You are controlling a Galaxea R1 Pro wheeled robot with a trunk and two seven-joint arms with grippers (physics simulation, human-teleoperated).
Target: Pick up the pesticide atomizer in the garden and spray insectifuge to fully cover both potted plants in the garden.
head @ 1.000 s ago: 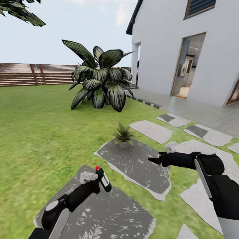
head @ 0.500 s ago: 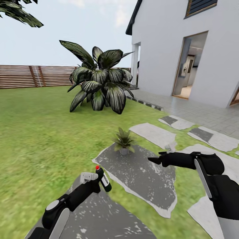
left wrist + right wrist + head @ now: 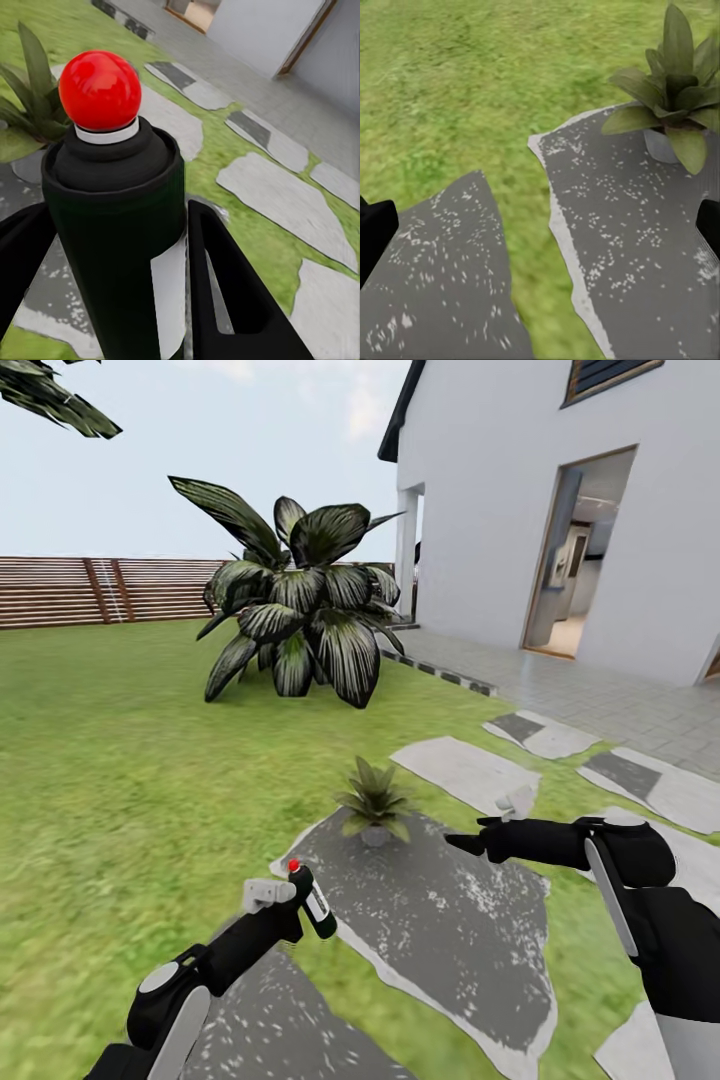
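Note:
My left gripper (image 3: 303,898) is shut on the pesticide atomizer (image 3: 319,909), a dark green bottle with a white label and a red ball tip, held upright above a grey slab. In the left wrist view the atomizer (image 3: 112,225) stands between both black fingers (image 3: 225,300). One potted plant (image 3: 372,803), a small green rosette in a grey pot, sits on a dark stepping slab (image 3: 450,920) ahead, between the arms. My right gripper (image 3: 466,844) hovers open over that slab, right of the plant. In the right wrist view the potted plant (image 3: 675,97) is ahead of the open gripper (image 3: 540,229).
A large broad-leaved bush (image 3: 295,610) grows from the lawn (image 3: 110,760) beyond the pot. Pale stepping slabs (image 3: 465,770) lead right to grey paving and a white house (image 3: 500,490) with an open doorway (image 3: 565,560). A brown slat fence (image 3: 80,590) closes the far left.
The whole head view has shifted: slabs and potted plant slide lower and nearer, so the camera moved forward. Both arms keep their pose, the left still holding the atomizer.

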